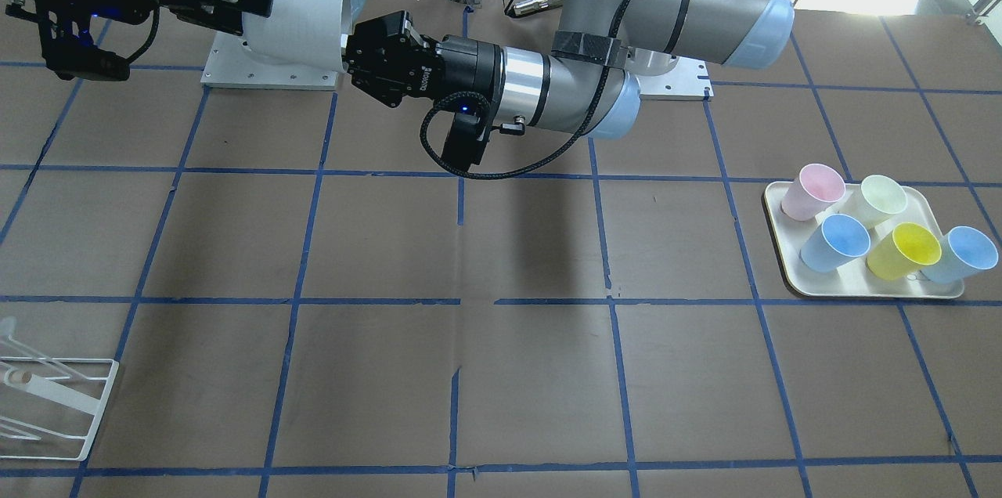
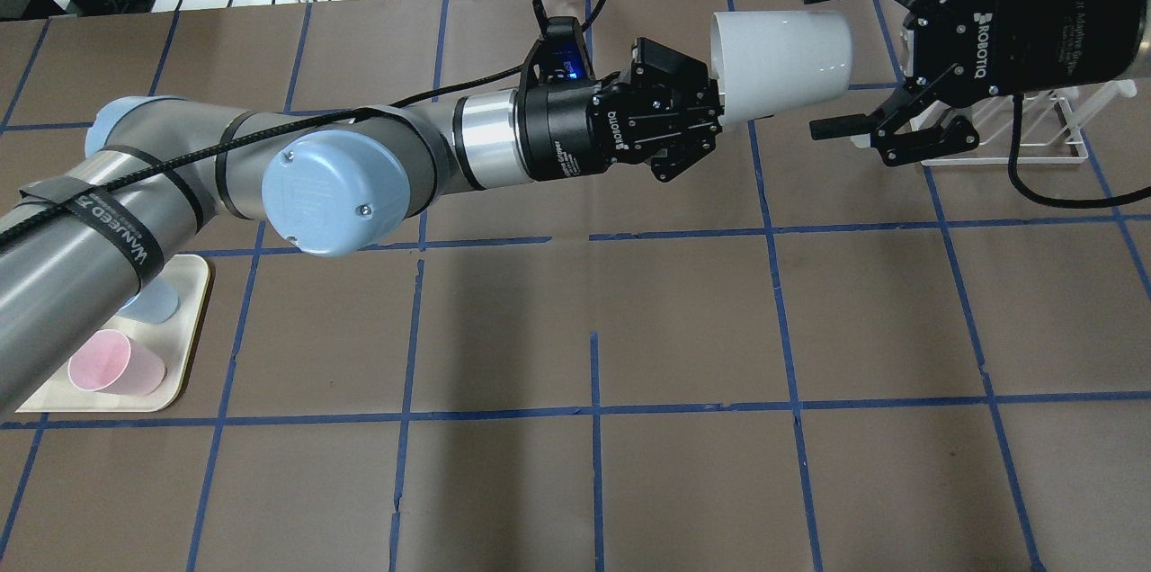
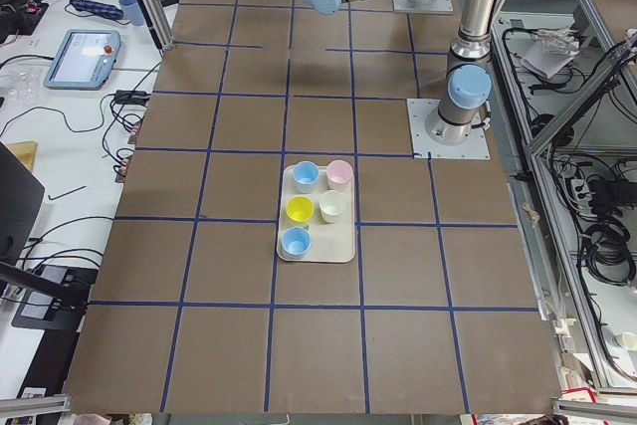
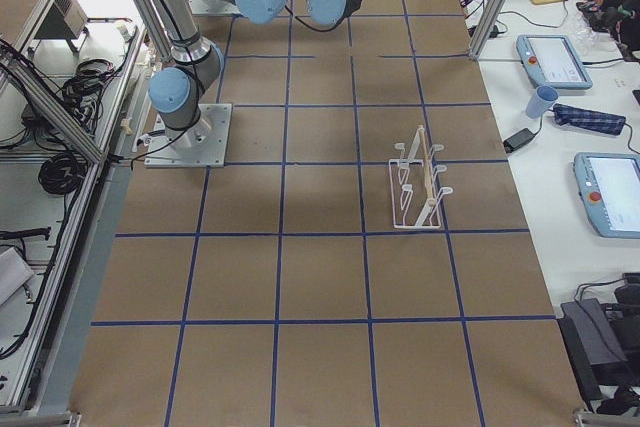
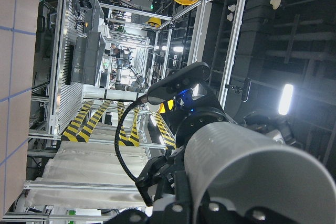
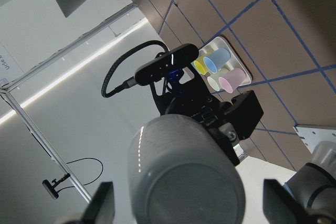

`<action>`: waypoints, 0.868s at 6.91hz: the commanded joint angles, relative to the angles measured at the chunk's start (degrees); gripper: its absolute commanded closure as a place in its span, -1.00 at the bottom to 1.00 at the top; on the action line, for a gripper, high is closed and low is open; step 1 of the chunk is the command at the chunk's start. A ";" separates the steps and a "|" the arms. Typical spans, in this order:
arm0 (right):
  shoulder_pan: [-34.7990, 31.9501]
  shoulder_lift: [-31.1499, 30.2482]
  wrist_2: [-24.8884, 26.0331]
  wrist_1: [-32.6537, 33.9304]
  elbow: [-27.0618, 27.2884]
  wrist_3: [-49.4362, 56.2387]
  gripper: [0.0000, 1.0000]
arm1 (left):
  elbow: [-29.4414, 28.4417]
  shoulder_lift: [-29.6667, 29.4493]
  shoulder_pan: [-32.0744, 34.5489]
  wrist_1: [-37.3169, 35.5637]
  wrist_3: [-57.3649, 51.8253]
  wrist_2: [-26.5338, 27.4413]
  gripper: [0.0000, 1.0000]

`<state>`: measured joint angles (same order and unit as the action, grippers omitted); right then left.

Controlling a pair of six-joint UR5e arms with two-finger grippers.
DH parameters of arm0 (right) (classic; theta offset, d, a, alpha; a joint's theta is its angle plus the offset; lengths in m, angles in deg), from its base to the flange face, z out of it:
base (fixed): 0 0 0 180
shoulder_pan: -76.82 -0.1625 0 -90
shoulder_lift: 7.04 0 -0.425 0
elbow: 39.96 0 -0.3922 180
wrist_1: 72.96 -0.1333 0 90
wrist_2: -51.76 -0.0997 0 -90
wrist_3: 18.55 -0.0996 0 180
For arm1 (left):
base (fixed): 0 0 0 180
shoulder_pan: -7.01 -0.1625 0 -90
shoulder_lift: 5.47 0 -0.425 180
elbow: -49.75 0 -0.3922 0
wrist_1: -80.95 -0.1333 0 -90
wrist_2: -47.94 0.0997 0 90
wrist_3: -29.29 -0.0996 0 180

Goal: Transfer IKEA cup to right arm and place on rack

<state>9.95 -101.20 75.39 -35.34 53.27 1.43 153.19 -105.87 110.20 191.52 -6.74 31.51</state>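
IKEA cup [image 2: 782, 59] in left jaws, tray [image 1: 877, 288] holding five cups [image 1: 908, 247]

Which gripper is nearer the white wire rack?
Right. The right gripper hovers open at the table end where the rack stands, straddling the base of the IKEA cup; the left gripper, shut on that cup's rim, is nearer the table's middle.

tray [image 1: 857, 285] | holds pink cup [image 1: 814, 191], pale green cup [image 1: 877, 200], yellow cup [image 1: 904, 250], two blue cups [image 1: 836, 243]
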 commanded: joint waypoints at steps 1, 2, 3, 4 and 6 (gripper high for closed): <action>0.08 -0.05 -1.13 1.32 0.03 -0.20 -1.00 | 0.00 0.03 -0.01 0.00 0.09 -0.09 1.00; 0.08 -0.31 -1.13 1.49 0.12 -0.03 -0.99 | 0.00 0.03 -0.01 0.00 0.09 -0.09 1.00; 0.08 -0.14 -0.78 1.49 0.12 -0.02 -1.00 | 0.00 0.03 -0.01 0.00 0.09 0.00 1.00; 0.08 -0.14 -0.43 1.84 0.03 0.06 -0.89 | 0.00 0.03 -0.01 0.08 0.09 0.00 1.00; 0.08 -0.05 -0.17 3.33 0.12 -0.11 -0.15 | 0.00 0.11 0.08 0.17 0.09 0.09 1.00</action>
<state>10.03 -101.28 75.00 -32.54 53.37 1.40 153.18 -105.77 110.19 191.59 -6.65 31.50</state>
